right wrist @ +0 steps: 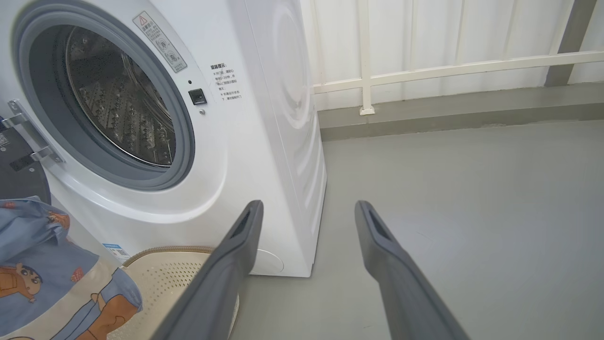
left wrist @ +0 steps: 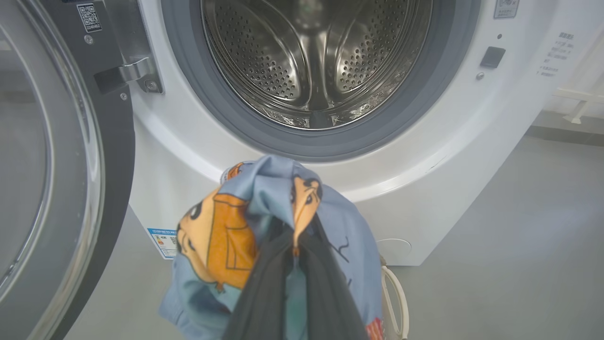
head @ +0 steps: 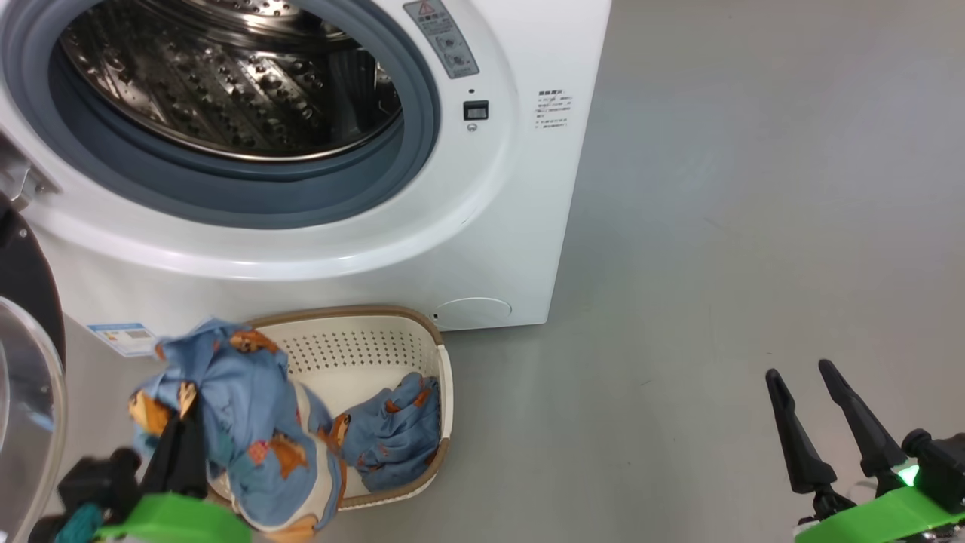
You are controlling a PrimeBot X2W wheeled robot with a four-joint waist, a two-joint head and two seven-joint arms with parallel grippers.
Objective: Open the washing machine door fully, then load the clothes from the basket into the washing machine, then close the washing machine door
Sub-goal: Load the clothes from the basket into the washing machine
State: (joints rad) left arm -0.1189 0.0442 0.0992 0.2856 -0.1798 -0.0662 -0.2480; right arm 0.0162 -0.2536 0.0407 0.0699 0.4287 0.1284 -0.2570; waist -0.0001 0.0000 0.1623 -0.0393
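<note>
The clothes (head: 241, 407) are two blue-grey soft garments printed with orange cartoon figures. One bunched piece hangs from the left gripper (head: 181, 422), whose two dark fingers are pinched together on its fabric, and in the head view it overlaps the left end of the basket (head: 446, 377). The second piece (head: 396, 430) lies crumpled against the basket's right wall. The one basket is cream plastic, rounded-rectangular, with rows of small holes and a brown rim. It sits on the floor just beside the front of the washing machine (head: 490, 226).

Above it the round mouth stands open, ringed by a smooth grey gasket (head: 249, 192) around the dimpled steel drum (head: 226, 83). The washing machine door (head: 30, 302) is swung out to the left (black rim, clear bulging glass), close beside the held garment. A small blue label (head: 124, 337) is stuck low on the white front.

To the right of the washer's square edge lies a wide stretch of plain grey floor (head: 754, 226). Over it hovers the right gripper (head: 799, 371), its two tapered fingers spread apart and holding nothing.
</note>
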